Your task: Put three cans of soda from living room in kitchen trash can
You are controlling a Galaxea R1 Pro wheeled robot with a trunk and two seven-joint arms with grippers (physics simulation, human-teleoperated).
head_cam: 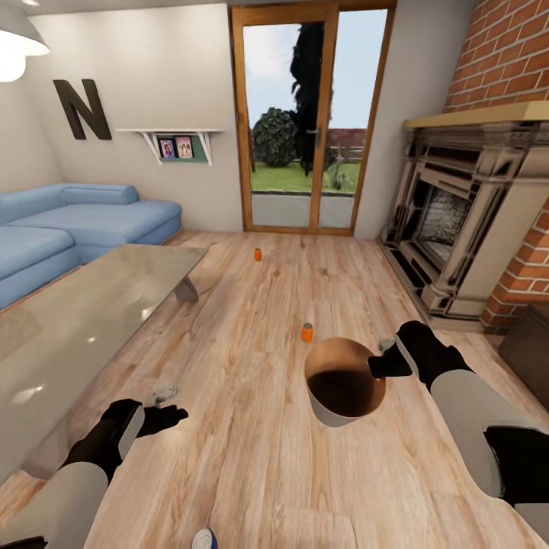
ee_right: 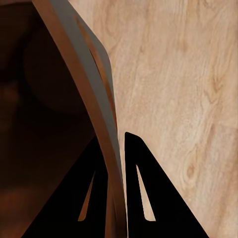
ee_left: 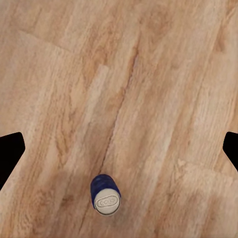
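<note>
I am in the living room. The tash can (head_cam: pixel 334 416), pale grey outside and copper-brown inside, hangs tilted above the wood floor, and my right gripper (head_cam: pixel 383 361) is shut on its rim. In the right wrist view the fingers (ee_right: pixel 141 188) straddle the bin wall (ee_right: pixel 94 74). One orange can of soda (head_cam: pixel 307 332) stands on the floor just beyond the bin. Another orange can (head_cam: pixel 258 254) stands farther off, toward the glass doors. A dark blue can (head_cam: pixel 203 538) (ee_left: pixel 105 195) stands upright near my base. My left gripper (head_cam: pixel 169 409) (ee_left: pixel 124 144) is open and empty above the floor, a little beyond the blue can.
A long grey-topped coffee table (head_cam: pixel 91 305) runs along the left, close to my left arm. Behind it is a light blue sofa (head_cam: pixel 76 221). A brick fireplace (head_cam: pixel 457 221) lines the right wall, with a dark box (head_cam: pixel 530 351) near it. Wood-framed glass doors (head_cam: pixel 309 122) stand ahead.
</note>
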